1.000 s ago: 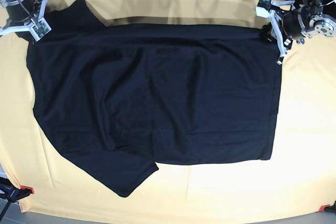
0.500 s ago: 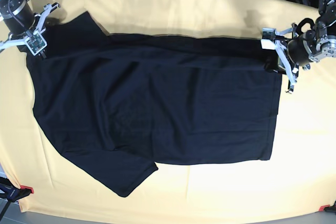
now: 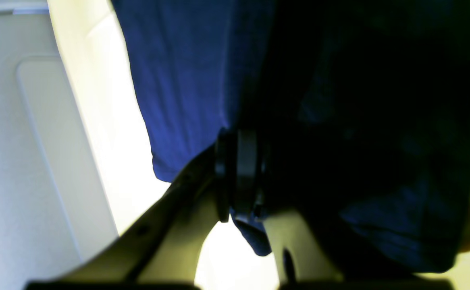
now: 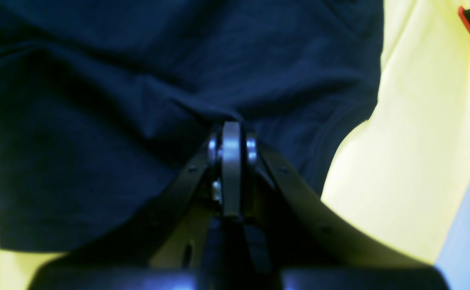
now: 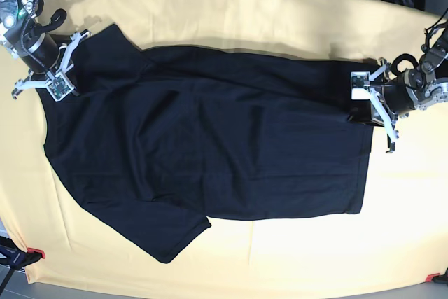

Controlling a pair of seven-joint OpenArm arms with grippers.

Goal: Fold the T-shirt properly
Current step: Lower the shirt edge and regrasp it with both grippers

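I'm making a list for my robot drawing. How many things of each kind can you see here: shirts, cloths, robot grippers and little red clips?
T-shirt: 1, black, partly lifted by both grippers
Yellow cloth under it: 1
Grippers: 2, the left gripper and the right gripper, each shut on the shirt's far edge
Red clips: 2, at the near corners
Total: 6

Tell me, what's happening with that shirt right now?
Left gripper shut on T-shirt far edge. Right gripper shut on its far sleeve side. Nothing in the way on the yellow cloth.
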